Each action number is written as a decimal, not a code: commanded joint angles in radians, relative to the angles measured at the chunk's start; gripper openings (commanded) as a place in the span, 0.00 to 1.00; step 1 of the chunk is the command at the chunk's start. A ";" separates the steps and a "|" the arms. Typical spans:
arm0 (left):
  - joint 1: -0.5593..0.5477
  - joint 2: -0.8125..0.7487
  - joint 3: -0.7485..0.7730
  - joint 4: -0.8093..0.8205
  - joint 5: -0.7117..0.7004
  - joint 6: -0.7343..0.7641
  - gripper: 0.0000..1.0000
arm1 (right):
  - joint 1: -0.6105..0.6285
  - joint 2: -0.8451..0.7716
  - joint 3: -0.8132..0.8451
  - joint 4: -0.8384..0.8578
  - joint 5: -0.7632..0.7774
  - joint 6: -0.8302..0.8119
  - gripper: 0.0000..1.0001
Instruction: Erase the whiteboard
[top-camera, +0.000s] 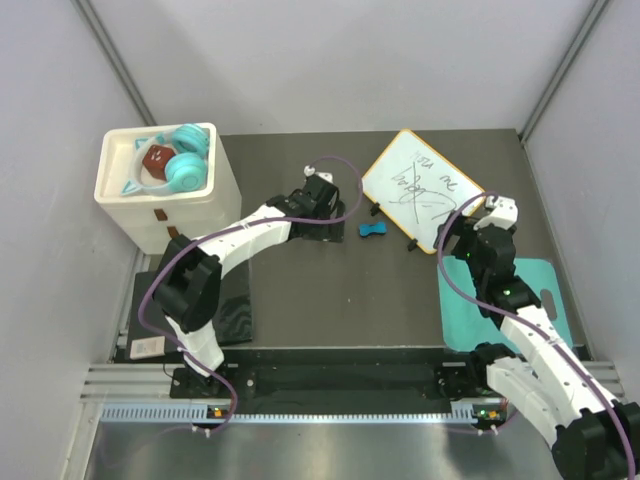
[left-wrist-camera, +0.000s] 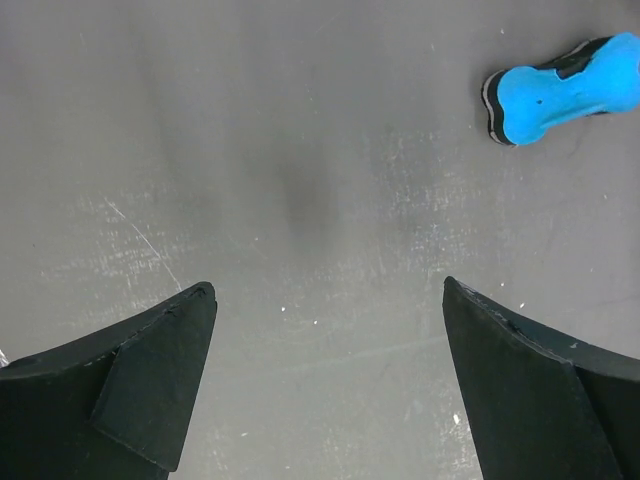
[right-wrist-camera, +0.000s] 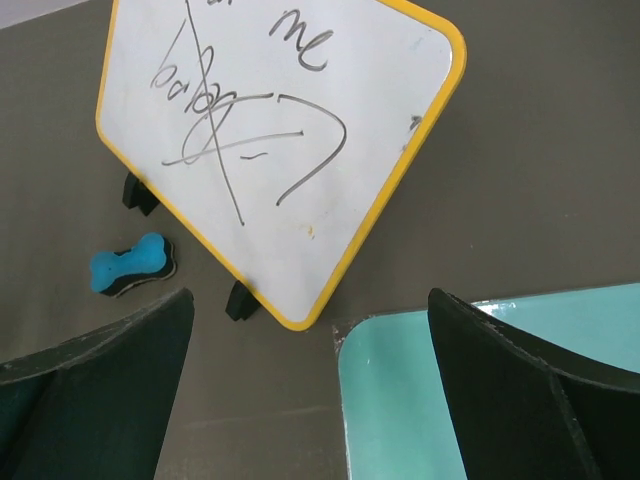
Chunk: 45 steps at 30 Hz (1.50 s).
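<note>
Whiteboard (top-camera: 422, 186), yellow-framed and scribbled with dark marker, lies cornerwise at the table's (top-camera: 330, 290) far right. From the left: white foam box (top-camera: 160, 205) holding teal headphones (top-camera: 187, 165); left gripper (left-wrist-camera: 327, 288), jaws wide apart, empty; blue bone-shaped eraser (top-camera: 372, 230) just beside the board; right gripper (right-wrist-camera: 310, 295), jaws spread, empty, near the teal mat (right-wrist-camera: 480, 400)

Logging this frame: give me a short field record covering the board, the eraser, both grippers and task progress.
whiteboard: on the table, turned diagonally, dark scribbles across it
eraser: blue, bone-shaped, on the table beside the board's clip edge, not held
left gripper: open, empty, over bare table, eraser ahead to its right
right gripper: open, empty, near the board's closest corner
teal mat: beside that corner
progress: nothing wiped yet
</note>
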<state>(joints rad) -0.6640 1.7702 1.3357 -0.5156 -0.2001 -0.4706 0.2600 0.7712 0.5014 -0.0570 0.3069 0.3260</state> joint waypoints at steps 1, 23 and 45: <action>-0.002 -0.028 0.046 0.066 0.083 0.129 0.99 | 0.004 -0.007 0.054 -0.029 -0.029 0.008 0.99; -0.020 0.339 0.270 0.301 0.498 0.647 0.98 | -0.199 0.092 0.088 -0.092 -0.390 0.044 0.99; -0.048 0.517 0.442 0.284 0.438 0.613 0.89 | -0.212 0.042 0.039 -0.104 -0.396 0.031 0.99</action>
<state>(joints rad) -0.7044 2.2646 1.7229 -0.2222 0.2325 0.1501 0.0620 0.8413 0.5346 -0.1661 -0.0845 0.3611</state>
